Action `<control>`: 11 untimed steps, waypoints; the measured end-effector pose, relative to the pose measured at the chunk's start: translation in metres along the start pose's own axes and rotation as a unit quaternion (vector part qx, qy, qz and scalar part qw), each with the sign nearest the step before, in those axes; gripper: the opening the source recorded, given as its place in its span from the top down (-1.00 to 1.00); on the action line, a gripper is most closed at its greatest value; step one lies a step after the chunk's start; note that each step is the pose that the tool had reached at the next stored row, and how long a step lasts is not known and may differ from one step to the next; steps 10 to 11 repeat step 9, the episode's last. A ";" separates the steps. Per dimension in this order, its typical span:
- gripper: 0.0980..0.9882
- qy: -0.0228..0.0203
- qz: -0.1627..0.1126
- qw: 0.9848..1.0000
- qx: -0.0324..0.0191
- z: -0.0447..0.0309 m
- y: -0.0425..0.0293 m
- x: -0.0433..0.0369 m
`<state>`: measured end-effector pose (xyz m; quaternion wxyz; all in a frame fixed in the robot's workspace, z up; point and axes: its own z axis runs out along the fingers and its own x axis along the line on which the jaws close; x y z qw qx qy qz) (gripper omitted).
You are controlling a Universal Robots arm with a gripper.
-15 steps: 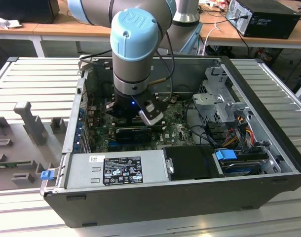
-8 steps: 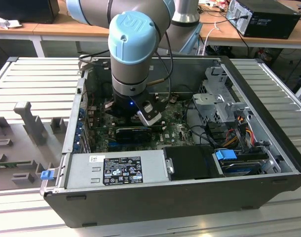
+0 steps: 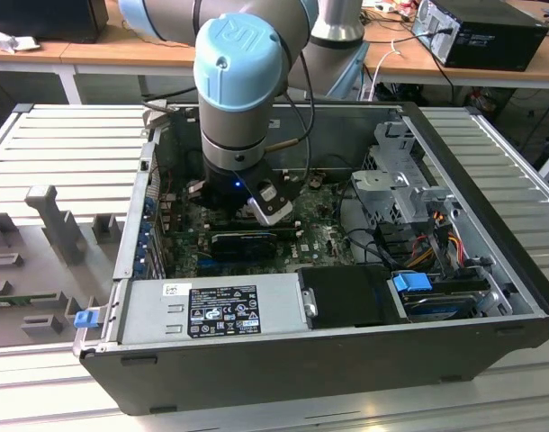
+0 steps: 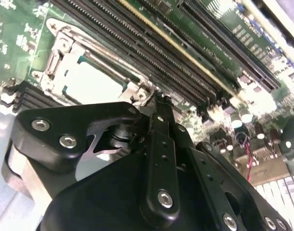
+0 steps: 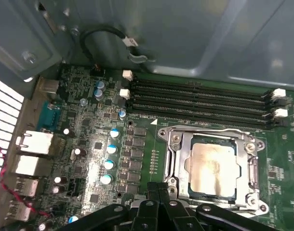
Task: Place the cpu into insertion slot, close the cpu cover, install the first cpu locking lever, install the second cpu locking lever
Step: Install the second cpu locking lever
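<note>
Nearest item: my gripper point(image 5: 159, 191). In both wrist views the jaws stand together, tip to tip, with nothing seen between them. The tips point(image 4: 159, 101) sit low over the board, at a corner of the socket frame on the side next to one bank of memory slots. Whether they touch the metal I cannot tell.

Next out: the cpu point(image 5: 212, 166). It lies flat in the insertion slot point(image 5: 253, 203), pale top up. It is just beyond my tips, towards the far bank of memory slots and off to one side of my finger line. It is close to square, so I find no long axis worth noting; its edges run parallel to the slots. The cpu cover point(image 5: 173, 144) appears to be down around it, with the chip showing through the window. I cannot tell the state of the locking levers. Only one arm is at work here.

Farther: green circuit board point(image 5: 282, 163), then the case wall.

Markings: in the exterior view the arm point(image 3: 238, 81) reaches down into the open case. A printed label point(image 3: 222, 310) sits on the power supply point(image 3: 148, 310). I leave its print unread.
</note>
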<state>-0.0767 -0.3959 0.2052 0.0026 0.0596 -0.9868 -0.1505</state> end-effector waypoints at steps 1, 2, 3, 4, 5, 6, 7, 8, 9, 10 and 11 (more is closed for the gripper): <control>0.98 0.000 0.000 1.000 0.000 -0.0040 0.0012 -0.0001; 0.98 0.000 0.000 1.000 0.000 -0.0076 0.0028 -0.0002; 0.98 0.000 0.000 1.000 0.000 -0.0111 0.0040 -0.0003; 0.98 0.000 0.000 1.000 0.000 -0.0138 0.0049 -0.0003; 0.98 0.000 0.000 1.000 0.000 -0.0191 0.0070 -0.0004; 0.98 0.000 0.000 1.000 0.000 -0.0196 0.0072 -0.0004; 0.98 0.000 0.000 1.000 0.000 -0.0195 0.0072 -0.0004; 0.98 0.000 0.000 1.000 0.000 -0.0196 0.0072 -0.0004; 0.98 0.000 0.000 1.000 0.000 -0.0197 0.0072 -0.0004; 0.98 0.000 0.000 1.000 0.000 -0.0197 0.0072 -0.0004; 0.98 0.000 0.000 1.000 0.000 -0.0197 0.0072 -0.0004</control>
